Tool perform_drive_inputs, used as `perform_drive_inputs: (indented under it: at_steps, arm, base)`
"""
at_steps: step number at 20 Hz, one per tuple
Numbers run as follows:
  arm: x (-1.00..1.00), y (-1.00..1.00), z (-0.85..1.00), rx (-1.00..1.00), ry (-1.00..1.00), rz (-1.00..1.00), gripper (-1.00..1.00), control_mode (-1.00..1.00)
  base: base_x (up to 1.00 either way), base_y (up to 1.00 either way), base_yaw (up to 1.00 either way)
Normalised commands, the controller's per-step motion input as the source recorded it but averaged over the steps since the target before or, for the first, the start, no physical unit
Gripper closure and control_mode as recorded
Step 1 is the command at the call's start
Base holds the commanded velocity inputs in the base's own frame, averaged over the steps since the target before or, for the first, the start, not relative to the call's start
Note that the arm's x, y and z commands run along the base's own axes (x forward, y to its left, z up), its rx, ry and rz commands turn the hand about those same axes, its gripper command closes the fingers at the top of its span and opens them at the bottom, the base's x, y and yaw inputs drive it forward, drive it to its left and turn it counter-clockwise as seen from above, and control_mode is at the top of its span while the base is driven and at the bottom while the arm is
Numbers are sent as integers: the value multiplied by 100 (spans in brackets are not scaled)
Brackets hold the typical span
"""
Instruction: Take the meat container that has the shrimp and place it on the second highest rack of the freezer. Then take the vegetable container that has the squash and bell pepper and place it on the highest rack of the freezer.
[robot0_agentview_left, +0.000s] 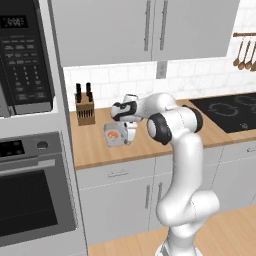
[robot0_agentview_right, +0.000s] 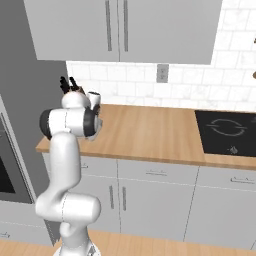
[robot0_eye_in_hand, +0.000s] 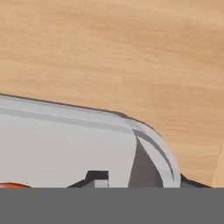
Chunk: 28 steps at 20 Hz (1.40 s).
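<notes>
My hand (robot0_agentview_left: 131, 134) is down at the right-hand edge of the grey meat container (robot0_agentview_left: 115, 134), which sits on the wooden worktop (robot0_agentview_left: 100, 145) just right of the knife block (robot0_agentview_left: 85, 111). The orange shrimp (robot0_agentview_left: 114, 135) lies inside it. In the hand view the container's rounded rim (robot0_eye_in_hand: 151, 144) is right against my fingertips (robot0_eye_in_hand: 97, 177); I cannot tell whether they are clamped on it or apart. The black cooktop (robot0_agentview_left: 232, 111) lies well apart to the right.
</notes>
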Motion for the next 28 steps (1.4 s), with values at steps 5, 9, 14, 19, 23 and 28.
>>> perform_drive_inputs:
  at_steps: [5, 9, 14, 19, 23, 28]
  arm:
    - [-36, -26, 17, 0, -2, 30, 100, -100]
    - [-34, -35, 8, 0, -2, 29, 100, -100]
    - [-46, -44, 51, 3, -9, 22, 100, -100]
    - [-43, -43, 90, 5, -15, 24, 100, -100]
    - [-30, -41, 100, 2, -14, 30, 100, -100]
    - [-47, -37, 96, -1, -15, 38, 100, -100]
  base:
    - [0, 0, 0]
    - [0, 0, 0]
    - [0, 0, 0]
    - [0, 0, 0]
    - [0, 0, 0]
    - [0, 0, 0]
